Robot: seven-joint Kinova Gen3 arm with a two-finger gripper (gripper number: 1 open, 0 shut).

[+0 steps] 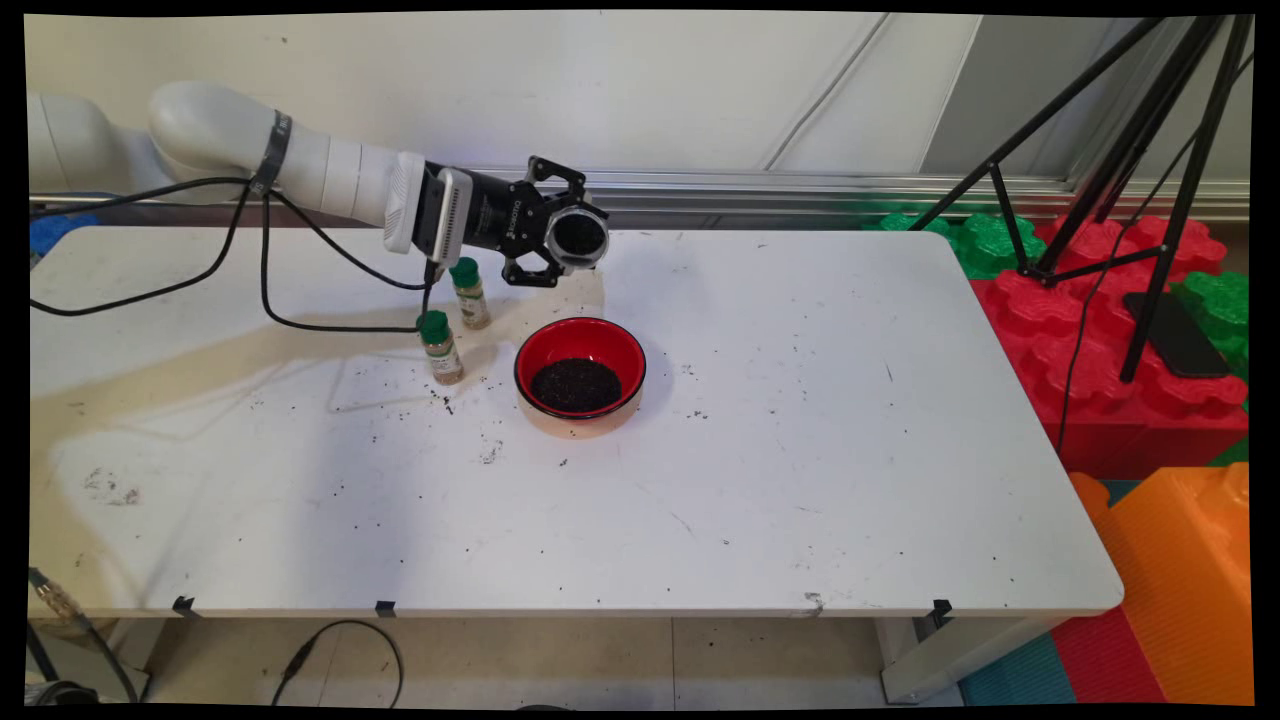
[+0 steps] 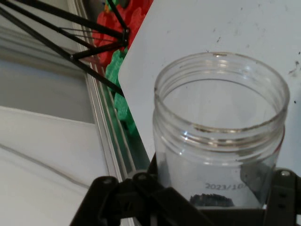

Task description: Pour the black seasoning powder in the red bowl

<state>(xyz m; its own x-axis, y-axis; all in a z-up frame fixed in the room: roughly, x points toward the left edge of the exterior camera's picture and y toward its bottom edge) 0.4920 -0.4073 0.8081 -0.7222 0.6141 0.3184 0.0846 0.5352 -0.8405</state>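
Two small spice bottles with green caps stand on the white table (image 1: 800,480) in the main view, one (image 1: 469,292) nearer the wall and the other (image 1: 439,346) just in front of it, both upright and slightly apart from each other. To their right sits a red bowl (image 1: 580,367) with a black rim, holding a heap of dark grains in its middle. Dark specks are scattered over the tabletop around the bowl and bottles. Above the bowl's far side, the gripper (image 1: 577,237) hangs on the arm, which reaches in level from the left, and its fingers are clamped round a clear jar (image 1: 577,236) lying on its side, raised off the table with its round end facing the camera. Black cables droop from the arm down toward the bottles. Beyond the table's right end, a black tripod (image 1: 1150,170) stands over red, green and orange foam blocks (image 1: 1130,400).

From the hand view, the clear jar (image 2: 220,132) fills the right half, open-mouthed with a threaded neck and no lid. The gripper (image 2: 207,197) grasps it low on both sides with its black linkage. A few dark grains lie at the jar's bottom, near a printed date. Behind it show the table's rounded corner (image 2: 141,70), the tripod's legs (image 2: 66,33) and the foam blocks (image 2: 117,56).
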